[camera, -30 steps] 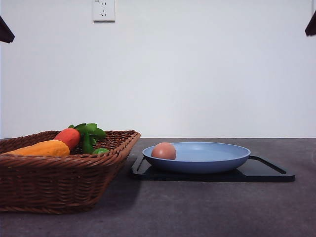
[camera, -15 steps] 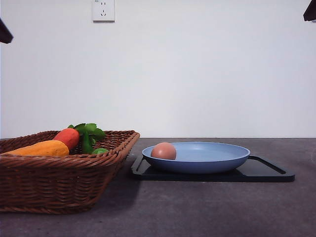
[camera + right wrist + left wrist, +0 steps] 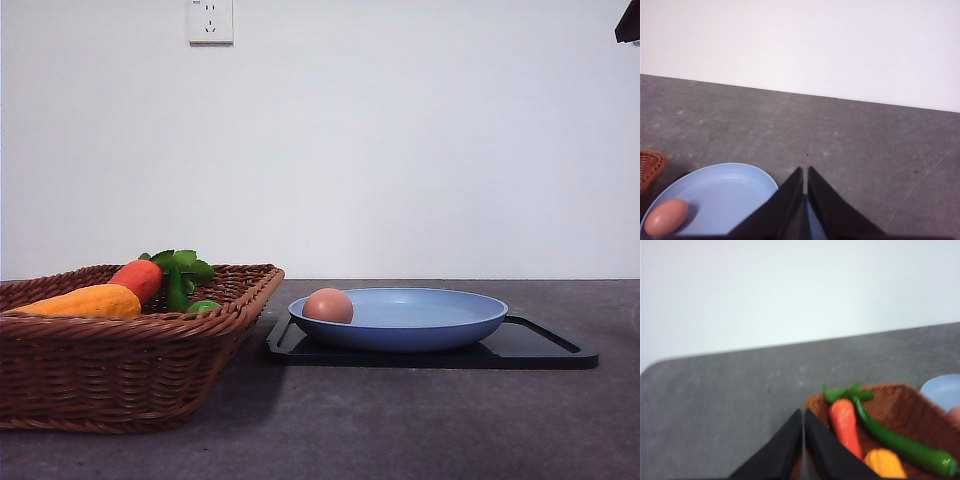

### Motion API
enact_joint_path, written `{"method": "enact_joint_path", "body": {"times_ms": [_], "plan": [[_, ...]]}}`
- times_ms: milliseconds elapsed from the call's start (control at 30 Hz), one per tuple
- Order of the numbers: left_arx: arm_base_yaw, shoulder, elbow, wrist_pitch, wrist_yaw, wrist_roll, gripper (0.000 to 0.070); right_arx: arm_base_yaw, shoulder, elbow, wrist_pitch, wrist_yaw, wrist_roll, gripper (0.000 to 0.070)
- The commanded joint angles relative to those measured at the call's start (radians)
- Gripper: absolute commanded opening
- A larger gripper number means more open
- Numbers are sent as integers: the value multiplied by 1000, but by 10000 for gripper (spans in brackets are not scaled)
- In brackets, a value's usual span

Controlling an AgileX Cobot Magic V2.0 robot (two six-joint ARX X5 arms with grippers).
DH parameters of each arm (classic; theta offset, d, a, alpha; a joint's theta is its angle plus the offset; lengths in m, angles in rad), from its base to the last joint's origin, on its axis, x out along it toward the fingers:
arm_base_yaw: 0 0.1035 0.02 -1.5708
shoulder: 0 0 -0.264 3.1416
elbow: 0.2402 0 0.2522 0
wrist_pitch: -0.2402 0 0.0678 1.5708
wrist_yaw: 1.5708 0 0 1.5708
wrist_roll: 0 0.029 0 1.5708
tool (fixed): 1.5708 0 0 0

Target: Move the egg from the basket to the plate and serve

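Egg (image 3: 328, 305) already sits in the plate (image 3: 440, 330), at its basket-side (image 3: 120, 380) rim. My right pincer (image 3: 804, 176), tips together and empty, hangs well to the right of the plate, nearer than my left pincer (image 3: 803, 419), also closed, above the basket.

The basket (image 3: 130, 340) runs off the left edge of the front view, and its near wall hides the lower parts of the orange vegetable (image 3: 85, 301), the carrot (image 3: 140, 277) and a small green item (image 3: 203, 306). The plate (image 3: 420, 325) rim covers the egg's (image 3: 328, 305) underside. The left wrist view is blurred throughout; there the plate (image 3: 945, 390) is a sliver at the edge. In the right wrist view the plate (image 3: 725, 192) is cut off and partly behind the right gripper (image 3: 804, 172).
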Motion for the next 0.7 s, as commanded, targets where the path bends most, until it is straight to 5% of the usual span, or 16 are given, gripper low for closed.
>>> {"method": "enact_joint_path", "body": {"times_ms": [0,667], "plan": [[12,-26,-37,14,-4,-42,0,8,4,9,11,2,-7,0],[27,-55,-222,21,-3,-79,0,8,5,9,11,2,-7,0]]}}
